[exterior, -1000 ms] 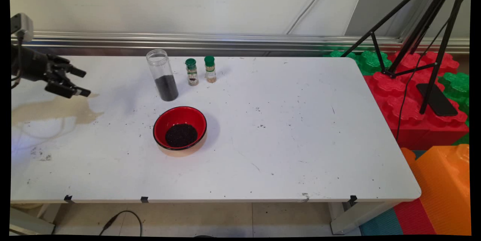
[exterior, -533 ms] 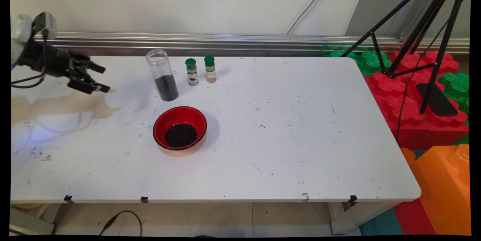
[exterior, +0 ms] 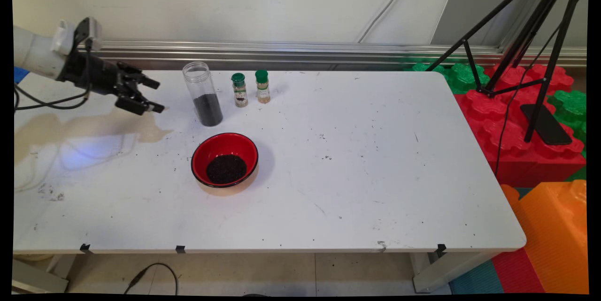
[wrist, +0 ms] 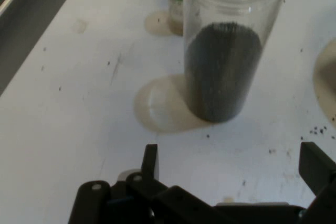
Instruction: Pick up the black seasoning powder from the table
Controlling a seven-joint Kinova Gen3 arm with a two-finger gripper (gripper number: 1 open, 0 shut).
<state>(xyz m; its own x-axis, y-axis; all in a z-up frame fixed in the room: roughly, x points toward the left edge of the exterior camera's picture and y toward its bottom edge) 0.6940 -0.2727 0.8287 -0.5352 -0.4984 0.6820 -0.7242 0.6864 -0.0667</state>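
Observation:
My black gripper [exterior: 156,96] hovers open just above the table's back left, pointing right, with nothing between its fingers. A short gap to its right stands a tall clear jar [exterior: 203,94], lidless and part filled with dark grains. In the hand view the jar [wrist: 226,51] rises straight ahead of the open gripper [wrist: 231,163], upright and untouched. Two small spice bottles with green caps [exterior: 239,89] [exterior: 262,86] stand just right of the jar. A red bowl [exterior: 225,158] holding dark grains sits nearer the front, below the jar.
The white table [exterior: 375,174] carries scattered dark specks. A black tripod [exterior: 530,47] stands off the table's right end over red and green foam blocks [exterior: 516,127]. An orange block [exterior: 554,235] lies at the lower right. A metal rail [exterior: 305,52] runs along the wall.
The gripper has travelled steadily to the right across the table's back left, closing on the clear jar. It has stayed open. Jar, bottles and bowl have not moved.

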